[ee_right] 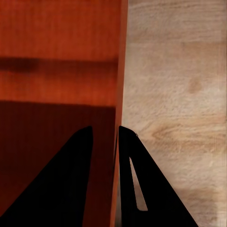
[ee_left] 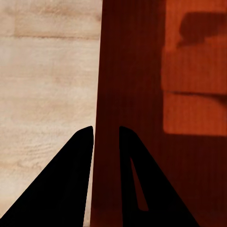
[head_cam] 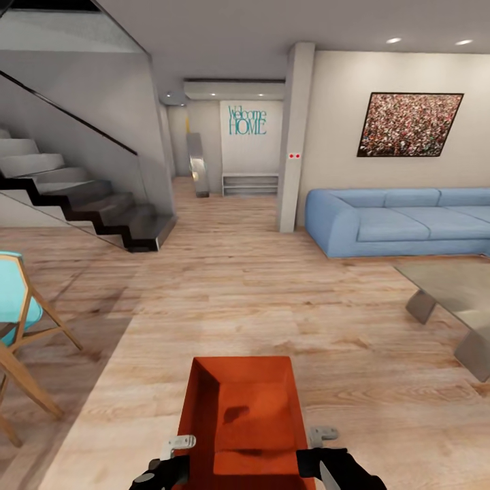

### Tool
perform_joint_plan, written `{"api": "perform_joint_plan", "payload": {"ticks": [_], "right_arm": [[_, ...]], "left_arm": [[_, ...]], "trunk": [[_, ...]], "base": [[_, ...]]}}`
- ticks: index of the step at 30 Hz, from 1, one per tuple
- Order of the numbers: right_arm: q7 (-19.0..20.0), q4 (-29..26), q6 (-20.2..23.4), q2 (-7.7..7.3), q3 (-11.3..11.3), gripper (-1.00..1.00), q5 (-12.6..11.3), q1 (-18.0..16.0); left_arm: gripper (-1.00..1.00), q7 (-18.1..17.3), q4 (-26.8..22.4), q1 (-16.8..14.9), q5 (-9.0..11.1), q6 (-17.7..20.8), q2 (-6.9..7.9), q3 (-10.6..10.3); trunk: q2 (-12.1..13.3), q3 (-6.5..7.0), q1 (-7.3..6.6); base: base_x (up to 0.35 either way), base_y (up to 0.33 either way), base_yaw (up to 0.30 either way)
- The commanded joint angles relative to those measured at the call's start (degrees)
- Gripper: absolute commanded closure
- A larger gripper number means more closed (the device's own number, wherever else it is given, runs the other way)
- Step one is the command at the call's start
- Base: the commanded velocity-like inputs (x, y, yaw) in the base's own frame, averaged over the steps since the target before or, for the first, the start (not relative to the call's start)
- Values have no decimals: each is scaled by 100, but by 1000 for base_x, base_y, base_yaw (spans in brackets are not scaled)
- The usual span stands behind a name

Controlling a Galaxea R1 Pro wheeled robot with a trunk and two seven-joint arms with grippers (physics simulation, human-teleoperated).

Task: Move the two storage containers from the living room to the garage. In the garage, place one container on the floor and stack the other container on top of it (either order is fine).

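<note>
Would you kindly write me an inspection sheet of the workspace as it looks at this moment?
Surface: light wood plank floor, living room.
Job's things: one orange-red rectangular open-topped plastic bin held in front of the robot, above the floor.
Clutter: nothing seen.
Grippers: left gripper pinches the bin's left wall; right gripper pinches its right wall, one finger inside and one outside each.
Cables: nothing seen.
Surroundings: blue sofa, grey low table, dark staircase, turquoise wooden chair, wall painting.
</note>
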Motion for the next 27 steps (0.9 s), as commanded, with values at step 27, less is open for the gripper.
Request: {"api": "perform_joint_plan", "payload": {"ticks": [27], "right_arm": [[68, -26, 12, -196, 148, 100, -87, -3]], "left_arm": [[100, -118, 26, -5, -32, 16, 7, -7]], "trunk": [[-3, -13, 2]], "base": [[244, 14, 21]]}}
